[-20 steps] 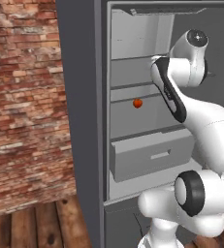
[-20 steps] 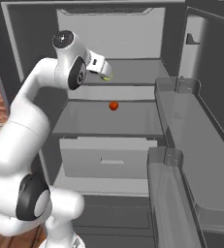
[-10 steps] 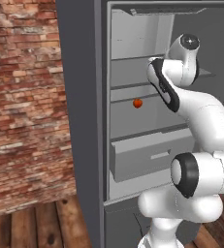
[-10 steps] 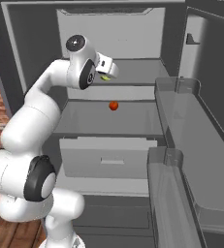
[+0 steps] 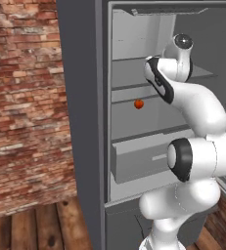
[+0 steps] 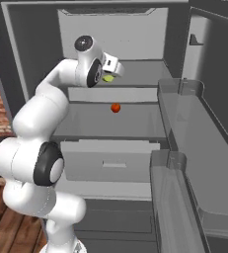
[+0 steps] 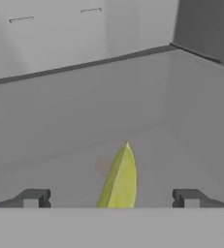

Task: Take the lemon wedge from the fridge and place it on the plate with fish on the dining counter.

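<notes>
Reached deeper into fridge [image 5: 85, 122]; pincer [image 7: 111, 198] wide open, empty, straddling wedge [image 7: 119, 180] on shelf [image 7: 181, 145]. Looked ready to close.

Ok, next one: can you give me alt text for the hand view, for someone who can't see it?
A yellow-green lemon wedge lies on a pale grey fridge shelf, centred between the open gripper's two dark fingertips, which do not touch it. The fridge's grey back wall rises behind.
</notes>
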Controlling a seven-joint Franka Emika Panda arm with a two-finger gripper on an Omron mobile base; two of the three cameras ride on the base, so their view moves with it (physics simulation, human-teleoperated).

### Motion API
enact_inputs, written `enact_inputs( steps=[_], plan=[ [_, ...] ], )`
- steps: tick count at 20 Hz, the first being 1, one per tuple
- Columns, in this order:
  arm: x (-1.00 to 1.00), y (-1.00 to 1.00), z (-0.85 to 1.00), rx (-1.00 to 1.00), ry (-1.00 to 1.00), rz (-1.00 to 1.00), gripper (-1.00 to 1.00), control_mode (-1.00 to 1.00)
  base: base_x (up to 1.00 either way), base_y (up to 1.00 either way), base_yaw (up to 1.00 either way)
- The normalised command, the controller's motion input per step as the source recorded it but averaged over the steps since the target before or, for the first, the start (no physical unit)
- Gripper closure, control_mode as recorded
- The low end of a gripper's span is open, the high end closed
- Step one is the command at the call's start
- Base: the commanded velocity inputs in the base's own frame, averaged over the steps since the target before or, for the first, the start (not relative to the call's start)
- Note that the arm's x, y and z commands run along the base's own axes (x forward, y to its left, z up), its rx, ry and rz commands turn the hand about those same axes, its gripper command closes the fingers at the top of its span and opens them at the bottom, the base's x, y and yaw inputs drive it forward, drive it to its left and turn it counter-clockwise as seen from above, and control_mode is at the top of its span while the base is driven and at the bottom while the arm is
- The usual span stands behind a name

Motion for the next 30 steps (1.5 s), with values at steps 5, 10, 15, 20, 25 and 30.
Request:
enact_inputs(
  steps=[5,10,15,20,25,30],
  plan=[
    [0.07,-0.01,-0.17,0.0,0.02,0.0,-1.0,-1.0,0.0,0.0,0.0],
    [0.0,0.0,-0.36,0.0,0.06,0.0,-1.0,-1.0,0.0,0.0,0.0],
    [0.12,0.0,-0.57,0.0,0.03,0.0,-1.0,-1.0,0.0,0.0,0.0],
    [0.48,0.0,-0.66,0.0,0.0,0.0,-1.0,-1.0,0.0,0.0,0.0],
    [0.49,0.0,-0.7,0.0,0.0,0.0,1.0,-1.0,0.0,0.0,0.0],
    [0.05,0.0,-0.22,-0.01,-0.04,0.0,1.0,-1.0,0.0,0.0,0.0]
  ],
)
